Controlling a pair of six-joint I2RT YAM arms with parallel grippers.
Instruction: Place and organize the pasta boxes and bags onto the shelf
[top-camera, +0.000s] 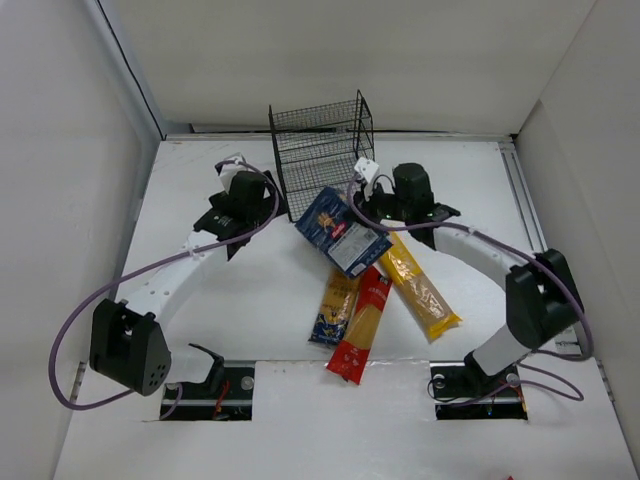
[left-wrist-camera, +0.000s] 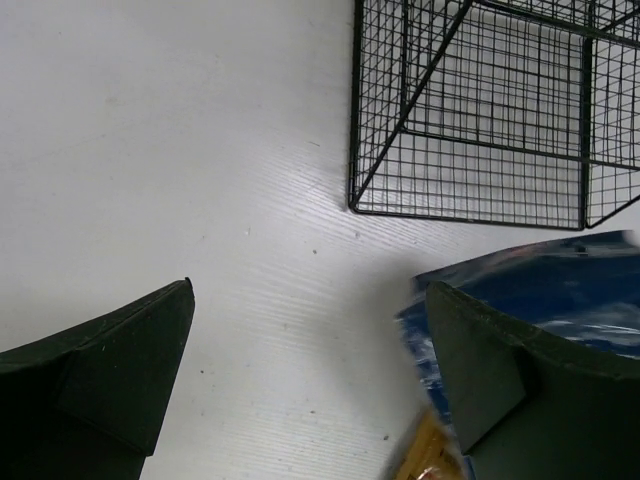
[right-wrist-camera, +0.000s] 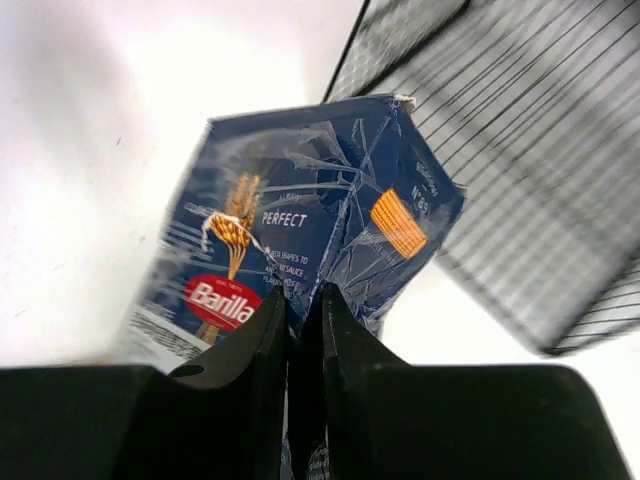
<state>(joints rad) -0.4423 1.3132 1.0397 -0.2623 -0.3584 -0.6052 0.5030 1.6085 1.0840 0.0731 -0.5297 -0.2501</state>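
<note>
Wire shelf (top-camera: 322, 150) bare; nothing placed yet. Right hand (right-wrist-camera: 305, 300) clenched on blue Barilla box (top-camera: 343, 232), box tilted just before shelf. Left hand (left-wrist-camera: 308, 290) released, empty. Three spaghetti packets (top-camera: 362, 325) lie on desk (top-camera: 250, 300), all left to shelve.

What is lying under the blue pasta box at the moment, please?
Beneath the blue box run the yellow packet, red packet and orange packet. Their far ends are covered, so whether it rests on them cannot be told. The right gripper pinches the box.
</note>
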